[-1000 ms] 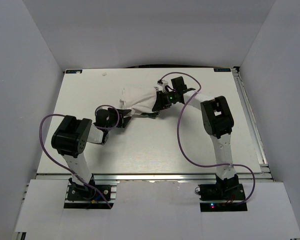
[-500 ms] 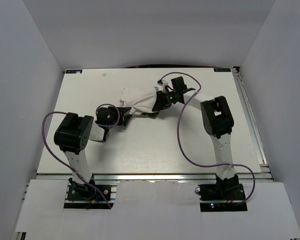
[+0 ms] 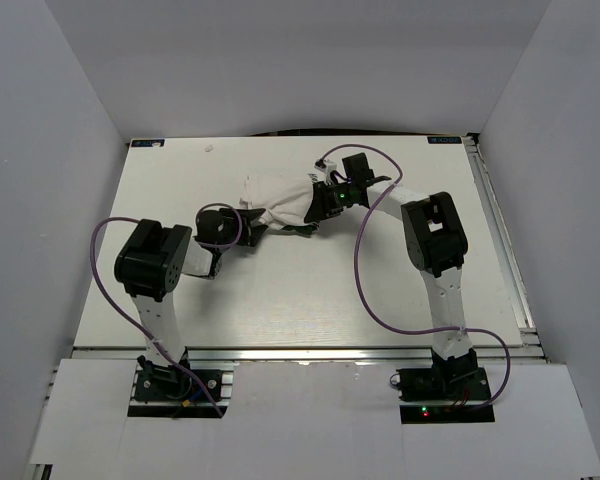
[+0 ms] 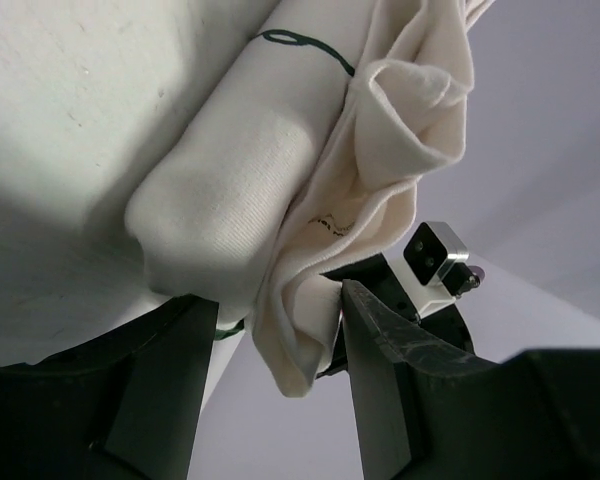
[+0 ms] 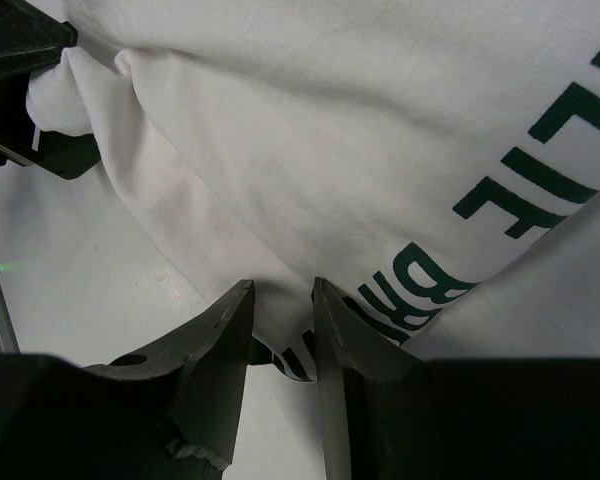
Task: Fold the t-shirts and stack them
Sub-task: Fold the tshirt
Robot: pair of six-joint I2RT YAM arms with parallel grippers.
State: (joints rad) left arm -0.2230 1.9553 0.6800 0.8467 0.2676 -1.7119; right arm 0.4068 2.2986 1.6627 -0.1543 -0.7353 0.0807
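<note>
At the far middle of the table (image 3: 310, 290), your white t-shirt (image 3: 276, 197) lies bunched in a heap between the two arms, with green lettering (image 5: 500, 205) showing in the right wrist view. Your right gripper (image 5: 283, 298) has its fingers drawn close together on an edge of the fabric, so it is grasping the t-shirt. Your left gripper (image 4: 278, 345) sits at the heap's left end with its fingers spread; a loose fold hangs between them and touches only one finger, so that hand is released rather than clamped.
</note>
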